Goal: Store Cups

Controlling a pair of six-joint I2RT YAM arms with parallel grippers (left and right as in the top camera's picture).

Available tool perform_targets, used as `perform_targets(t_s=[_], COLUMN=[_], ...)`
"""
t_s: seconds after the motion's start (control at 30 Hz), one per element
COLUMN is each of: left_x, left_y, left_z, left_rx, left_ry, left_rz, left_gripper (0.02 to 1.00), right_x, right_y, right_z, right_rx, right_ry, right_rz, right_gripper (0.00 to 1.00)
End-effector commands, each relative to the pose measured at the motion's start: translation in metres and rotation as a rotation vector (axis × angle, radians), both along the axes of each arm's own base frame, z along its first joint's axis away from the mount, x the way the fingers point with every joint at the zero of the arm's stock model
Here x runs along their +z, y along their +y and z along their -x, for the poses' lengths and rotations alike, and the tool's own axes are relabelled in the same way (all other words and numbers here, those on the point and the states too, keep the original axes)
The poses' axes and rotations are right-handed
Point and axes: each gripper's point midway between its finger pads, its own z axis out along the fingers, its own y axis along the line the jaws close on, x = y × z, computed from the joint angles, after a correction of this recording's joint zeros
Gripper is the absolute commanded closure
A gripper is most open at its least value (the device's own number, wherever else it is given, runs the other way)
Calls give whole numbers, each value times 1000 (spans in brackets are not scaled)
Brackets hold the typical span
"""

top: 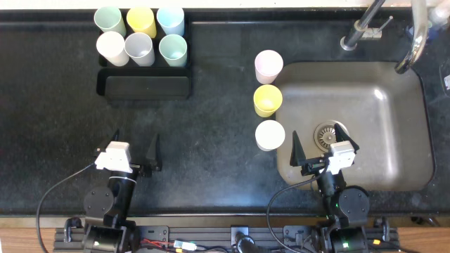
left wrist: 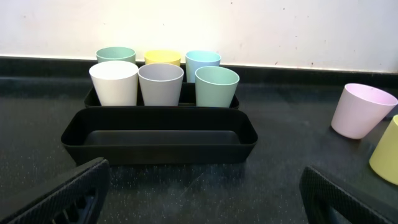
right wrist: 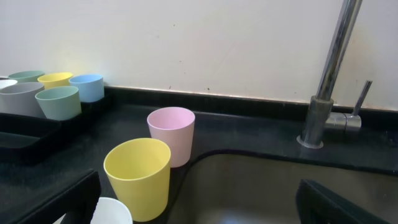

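Pink cup (top: 268, 65), yellow cup (top: 267, 100), white cup (top: 270, 135) beside sink (top: 383, 130), left claw (top: 135, 145) and right claw (top: 320, 140) gaping, empty

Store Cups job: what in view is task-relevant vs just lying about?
Job: loose pink cup, yellow cup, white cup; black tray with its front section empty; six cups already standing in it.
Just there: sink, faucet, countertop.

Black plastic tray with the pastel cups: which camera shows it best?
The left wrist view: the black plastic tray sits close and centred, front compartment empty, six pastel cups behind. The top view shows it from above; the right wrist view catches one end.
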Motion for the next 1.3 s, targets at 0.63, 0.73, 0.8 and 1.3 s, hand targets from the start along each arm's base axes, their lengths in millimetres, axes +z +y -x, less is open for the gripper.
perform_targets(t_s=[0.63,0.73,0.8,1.3], left_x=[50,80,101,92], left_y=[-38,-61,-79,-220], left_z=[-54,-87,-111,-205], left_rx=[-149,-189,-199,-73], left_ry=[301,377,398,806], left_rz=[-16,-42,-62,-6], left_gripper=[18,18,18,20], right_x=[-4,-4,-4,-4], right_y=[-3,-3,-3,-3], right_z=[-1,-1,-1,-1], right_rx=[-17,-17,-17,-17], right_ry=[5,4,4,4], right_rz=[1,1,1,1], right_gripper=[3,5,3,3])
